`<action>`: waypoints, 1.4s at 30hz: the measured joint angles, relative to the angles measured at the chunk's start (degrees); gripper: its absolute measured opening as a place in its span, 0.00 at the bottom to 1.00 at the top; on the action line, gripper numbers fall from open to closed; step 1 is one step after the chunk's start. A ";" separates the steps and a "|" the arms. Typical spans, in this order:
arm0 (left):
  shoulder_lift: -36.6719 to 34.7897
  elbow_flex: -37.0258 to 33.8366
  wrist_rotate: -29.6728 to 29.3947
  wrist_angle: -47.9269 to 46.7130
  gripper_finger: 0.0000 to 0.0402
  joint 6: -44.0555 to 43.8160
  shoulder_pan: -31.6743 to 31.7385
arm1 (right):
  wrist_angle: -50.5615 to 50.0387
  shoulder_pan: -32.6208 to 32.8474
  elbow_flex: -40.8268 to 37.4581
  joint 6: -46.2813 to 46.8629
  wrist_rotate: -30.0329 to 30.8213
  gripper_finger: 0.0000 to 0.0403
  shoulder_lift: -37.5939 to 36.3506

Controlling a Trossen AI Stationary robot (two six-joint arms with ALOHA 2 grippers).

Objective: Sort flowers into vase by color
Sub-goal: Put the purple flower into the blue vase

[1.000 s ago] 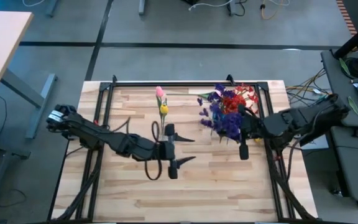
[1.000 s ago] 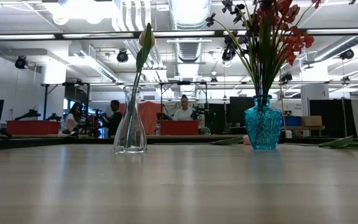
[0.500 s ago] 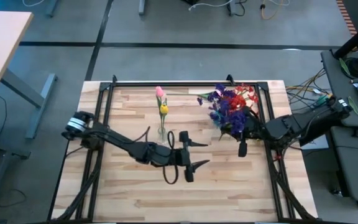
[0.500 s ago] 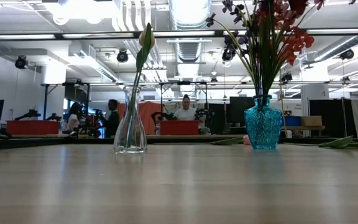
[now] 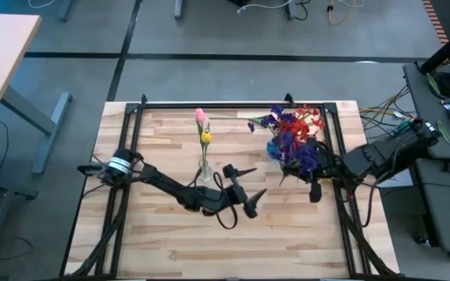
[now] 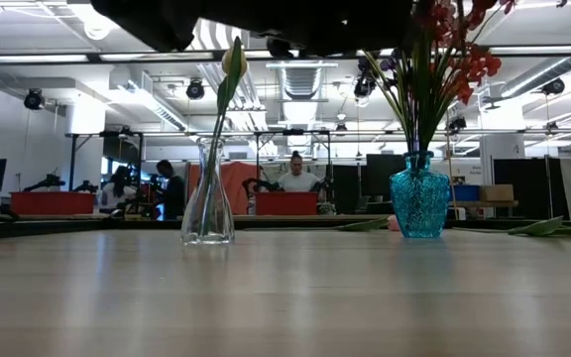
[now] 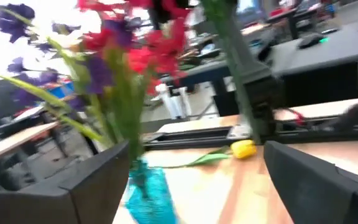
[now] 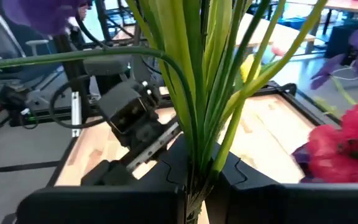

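Gripping a bunch of purple flowers (image 5: 291, 139) by the stems w/ right pincer (image 5: 316, 190) clenched, at right of surface (image 5: 162, 242), likely for vase sorting. Left pincer (image 5: 250, 190) spread wide, empty, mid-surface near clear vase (image 5: 203, 168) w/ pink & yellow tulips (image 5: 203, 125).

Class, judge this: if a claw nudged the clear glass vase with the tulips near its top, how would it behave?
The clear glass vase would probably tip: it is tall, narrow-necked, on a small base. Its tulips stand high, adding top weight. Being glass, it likely slides easily and could break.
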 joint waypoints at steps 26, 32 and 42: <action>16.87 16.59 -15.32 -0.85 0.94 -8.81 0.87 | -8.06 2.15 -0.02 0.15 0.08 0.04 -6.22; 25.96 26.79 -16.02 -0.99 0.94 -7.00 2.56 | -9.04 2.15 -0.07 0.07 0.08 0.04 -6.24; 27.29 28.28 -5.48 -0.01 0.94 -7.43 8.13 | -8.91 2.15 -1.51 -1.56 0.89 0.04 -5.98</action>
